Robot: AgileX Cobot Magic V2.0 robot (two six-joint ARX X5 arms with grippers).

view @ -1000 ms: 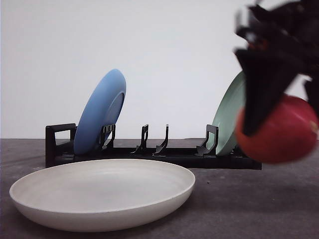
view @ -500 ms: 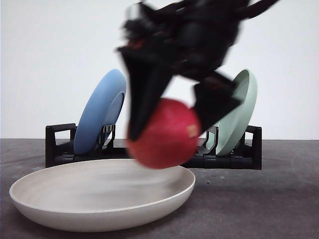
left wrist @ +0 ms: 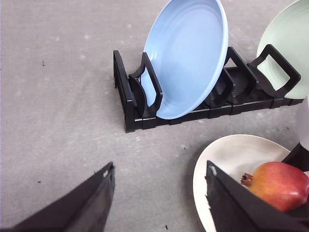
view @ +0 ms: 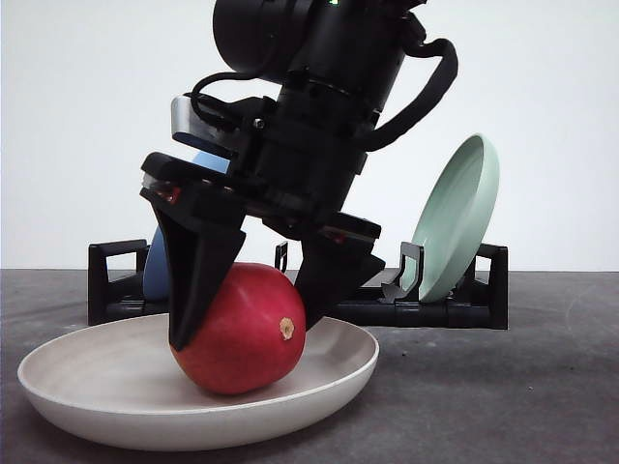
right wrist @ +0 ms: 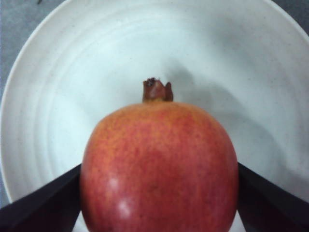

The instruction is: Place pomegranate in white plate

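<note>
The red pomegranate (view: pixel 253 360) lies low inside the white plate (view: pixel 77 387), and its underside looks to touch the plate's floor. My right gripper (view: pixel 247 327) comes down from above and is shut on it, one black finger on each side. The right wrist view has the pomegranate (right wrist: pixel 159 164) with its brown crown pointing away, between the right gripper (right wrist: pixel 157 212) fingers, over the white plate (right wrist: pixel 58 72). My left gripper (left wrist: pixel 157 193) is open above the grey table, beside the white plate (left wrist: pixel 227 154) and the pomegranate (left wrist: pixel 280 186).
Behind the white plate stands a black dish rack (view: pixel 464 309). It holds a blue plate (left wrist: pixel 188 58) on the left and a pale green plate (view: pixel 459 217) on the right, both on edge. Grey table stretches to the right of the white plate.
My right gripper carried the pomegranate from the right side leftward and down into the white plate. The plate and rack stayed put.
</note>
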